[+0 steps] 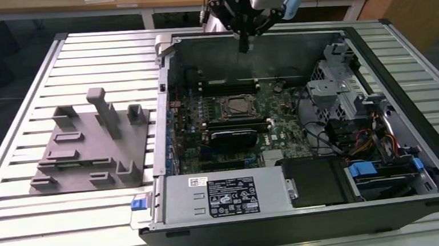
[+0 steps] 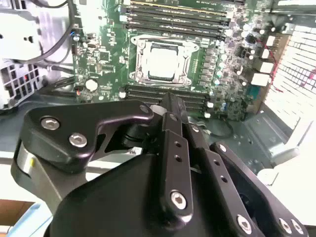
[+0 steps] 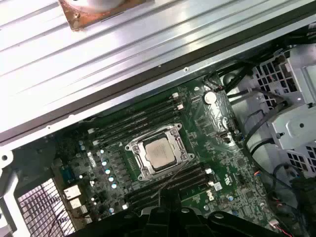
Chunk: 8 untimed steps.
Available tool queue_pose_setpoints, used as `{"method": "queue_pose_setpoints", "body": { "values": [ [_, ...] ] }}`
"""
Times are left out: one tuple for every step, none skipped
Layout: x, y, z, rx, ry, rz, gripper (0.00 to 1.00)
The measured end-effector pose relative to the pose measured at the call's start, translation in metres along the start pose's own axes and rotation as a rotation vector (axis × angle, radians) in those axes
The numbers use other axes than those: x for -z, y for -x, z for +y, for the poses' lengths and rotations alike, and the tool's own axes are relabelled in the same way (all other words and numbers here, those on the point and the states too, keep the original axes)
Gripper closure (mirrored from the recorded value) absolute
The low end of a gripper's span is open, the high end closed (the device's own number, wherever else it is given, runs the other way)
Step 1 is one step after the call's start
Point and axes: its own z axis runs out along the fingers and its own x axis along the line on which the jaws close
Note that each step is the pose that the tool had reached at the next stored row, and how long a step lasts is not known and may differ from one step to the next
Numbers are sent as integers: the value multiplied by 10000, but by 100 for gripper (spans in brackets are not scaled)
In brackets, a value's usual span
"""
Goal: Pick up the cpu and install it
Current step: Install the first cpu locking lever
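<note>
The cpu (image 1: 239, 104) lies flat inside the dark metal-framed socket (image 1: 226, 97) on the green motherboard of the open computer case. Both wrist views show its silver top (image 2: 163, 64) (image 3: 159, 152) level within the frame. My gripper (image 1: 244, 44) hangs high above the case's far wall, well apart from the socket. Its black fingers (image 2: 170, 106) are shut together with nothing between them. In the second wrist view the fingertips point towards the memory slots just beside the socket.
A grey plastic fixture (image 1: 91, 148) with upright blocks stands on the slatted metal table (image 1: 20, 106) at the exterior view's left. Inside the case are a power supply (image 1: 224, 194), a metal drive cage (image 1: 339, 81), loose cables (image 1: 323, 134) and a black card (image 1: 236, 138).
</note>
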Motion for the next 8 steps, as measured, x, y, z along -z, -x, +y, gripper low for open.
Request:
{"method": "queue_pose_setpoints", "body": {
  "values": [
    [45,1,0,0,0,0,89],
    [92,2,0,0,0,0,89],
    [138,3,0,-1,0,0,89],
    [183,4,0,0,-1,0,89],
    [227,5,0,0,1,0,89],
    [272,6,0,0,-1,0,89],
    [314,7,-1,-1,-6,0,89],
    [309,8,0,1,5,0,89]
  ]
}}
